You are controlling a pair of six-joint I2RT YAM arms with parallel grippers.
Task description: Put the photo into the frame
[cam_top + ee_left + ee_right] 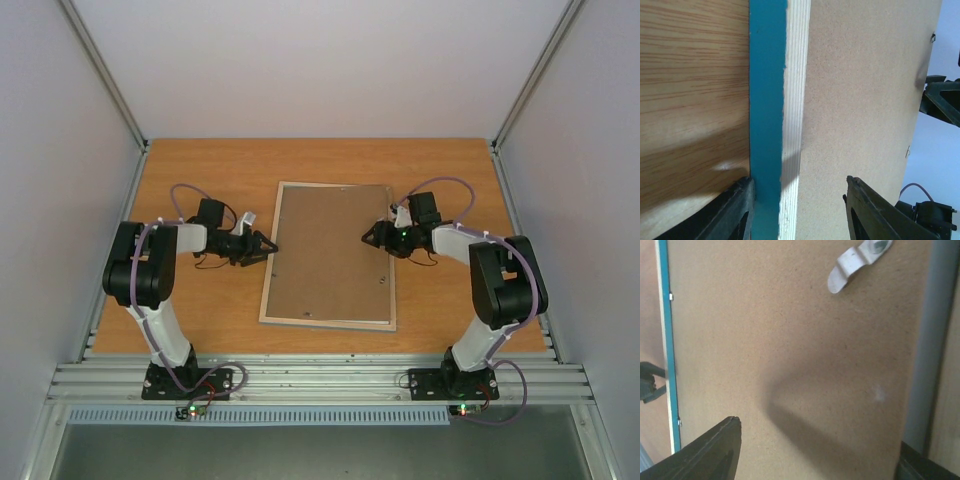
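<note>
**Black left gripper [270,245] and right gripper [368,237], both parted**

Left gripper: jaws wide, straddling the turquoise left edge of the frame [767,100], seemingly without touching it. Right gripper: jaws wide over the brown backing board [335,250]. Frame: flat, back up, centred on the table [200,170].

L arm [150,285] + R arm [497,285]: black joints, white links, lilac cables [178,189] w/ ties. Black base plates [190,383], red/green LEDs [462,409]. L gripper [268,246], R gripper [368,236]: black, angular fingers [875,215].
</note>
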